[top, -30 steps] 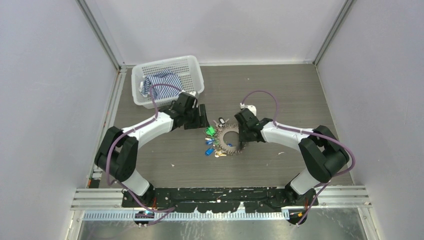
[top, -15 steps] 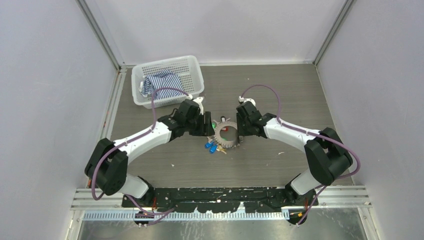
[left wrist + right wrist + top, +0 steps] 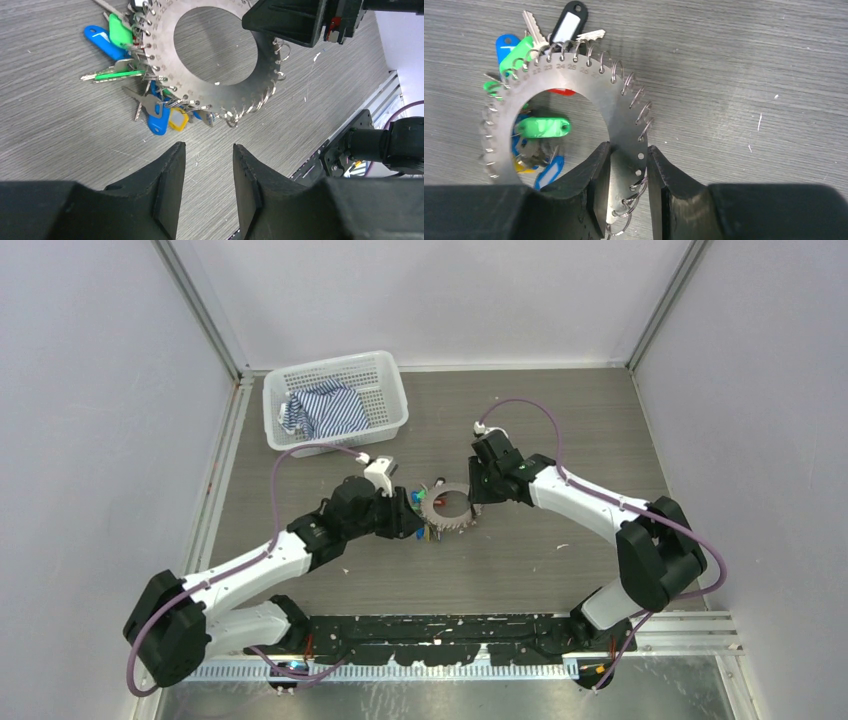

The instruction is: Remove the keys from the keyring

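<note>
Jaws of the right gripper (image 3: 628, 152) are clamped on the flat metal band of the keyring (image 3: 574, 75), one finger inside its central hole and one outside its rim. Jaws of the left gripper (image 3: 207, 155) stand parted by a moderate gap with nothing between them; they are just beside the keyring on the side opposite the right gripper and do not touch it.

The keyring is at the middle of the table (image 3: 560, 440), between the two grippers. Small wire loops line its outer edge. The keys (image 3: 142, 102), several with blue, green and yellow plastic tags, are bunched on the part of the ring nearest the left gripper, with some tags lying under the hole.

Well apart, at the far left of the table, a white basket (image 3: 330, 362) holds a striped cloth (image 3: 325, 410).
</note>
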### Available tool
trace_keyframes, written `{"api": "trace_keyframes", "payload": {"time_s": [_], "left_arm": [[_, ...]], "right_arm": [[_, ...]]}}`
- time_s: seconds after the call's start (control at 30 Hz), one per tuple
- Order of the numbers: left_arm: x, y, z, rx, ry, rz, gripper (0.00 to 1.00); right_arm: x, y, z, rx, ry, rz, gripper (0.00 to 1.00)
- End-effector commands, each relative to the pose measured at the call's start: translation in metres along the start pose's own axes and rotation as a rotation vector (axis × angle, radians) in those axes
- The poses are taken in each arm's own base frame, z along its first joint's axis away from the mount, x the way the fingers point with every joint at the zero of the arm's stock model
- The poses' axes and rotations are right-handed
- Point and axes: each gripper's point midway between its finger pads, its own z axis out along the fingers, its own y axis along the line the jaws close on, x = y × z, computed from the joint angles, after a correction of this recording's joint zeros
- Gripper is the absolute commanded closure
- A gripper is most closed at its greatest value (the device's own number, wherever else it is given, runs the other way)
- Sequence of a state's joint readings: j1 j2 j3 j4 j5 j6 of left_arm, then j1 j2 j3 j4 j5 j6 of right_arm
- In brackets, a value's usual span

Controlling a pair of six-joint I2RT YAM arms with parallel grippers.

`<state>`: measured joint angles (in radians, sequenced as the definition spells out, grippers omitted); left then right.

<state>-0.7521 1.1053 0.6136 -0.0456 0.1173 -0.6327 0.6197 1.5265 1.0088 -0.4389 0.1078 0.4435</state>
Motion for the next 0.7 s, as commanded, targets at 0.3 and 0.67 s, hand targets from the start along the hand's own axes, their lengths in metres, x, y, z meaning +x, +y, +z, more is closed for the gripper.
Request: {"api": "trace_keyframes", "payload": {"time_s": [0.3, 0.67], "left_arm": [[0.006, -0.008, 0.006, 0.017, -0.208, 0.058, 0.6], [0.011, 0.045, -0.007, -0.266, -0.199, -0.042, 0.56]], "right_arm": [[-0.031, 0.022, -0.032, -0.076, -0.063, 0.05, 0.99], [0.017, 0.086, -0.021, -0.174, -0.059, -0.148, 0.64]]}}
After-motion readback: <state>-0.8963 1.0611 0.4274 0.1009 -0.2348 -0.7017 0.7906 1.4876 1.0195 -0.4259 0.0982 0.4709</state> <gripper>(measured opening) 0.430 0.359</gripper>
